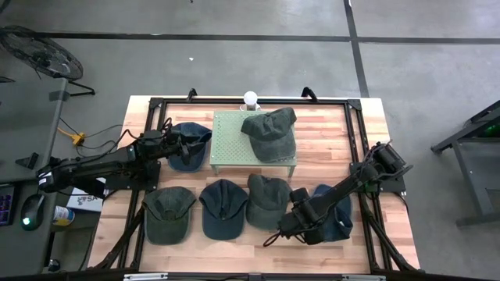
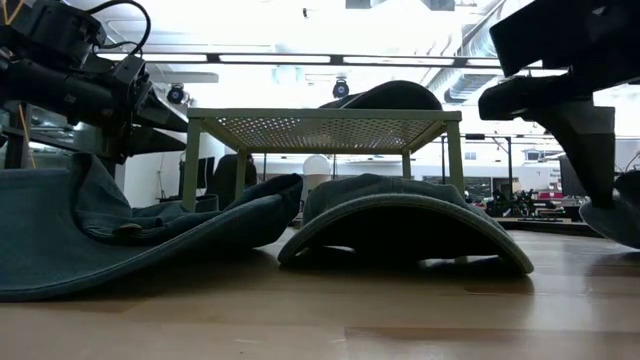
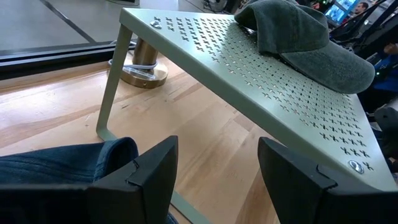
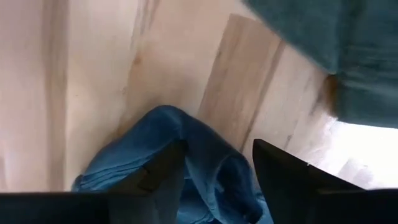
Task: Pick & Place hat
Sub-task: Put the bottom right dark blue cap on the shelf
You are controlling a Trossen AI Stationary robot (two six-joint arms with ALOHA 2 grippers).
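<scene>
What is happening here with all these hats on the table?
Two robot arms are moving caps on a wooden table. One green cap already lies on the small perforated stand. The left claw is open over a blue cap beside the stand. The right claw is down at the front row, its fingers around a fold of another blue cap. Three more caps lie in that row.

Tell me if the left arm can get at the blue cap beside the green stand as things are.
Probably yes: the left claw is open right over the blue cap, nothing between them.
</scene>
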